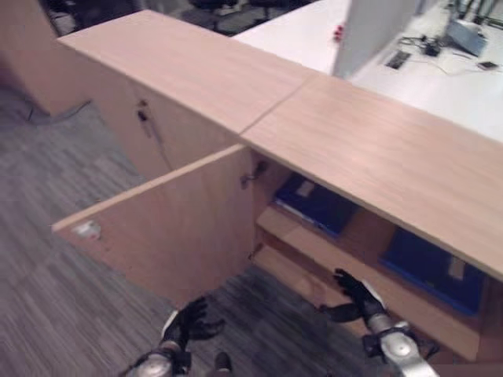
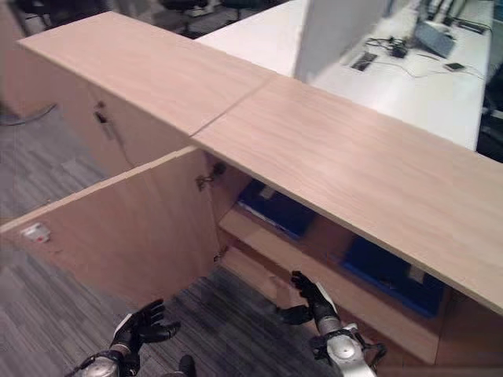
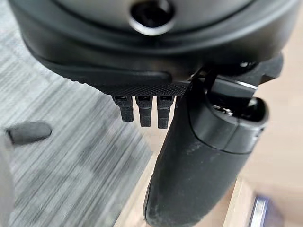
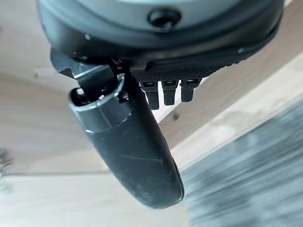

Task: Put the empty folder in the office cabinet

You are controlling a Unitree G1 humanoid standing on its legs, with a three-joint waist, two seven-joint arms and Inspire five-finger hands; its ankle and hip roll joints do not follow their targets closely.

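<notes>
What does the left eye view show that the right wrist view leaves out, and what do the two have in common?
The left eye view alone gives the cabinet top, the open cabinet door, two blue folders lying on the shelf, the white desk behind, and the left hand low over the carpet. The right wrist view alone gives a close look at the right hand's thumb and short fingers, relaxed and holding nothing. Both share the right hand, wooden cabinet panels and grey carpet.
</notes>
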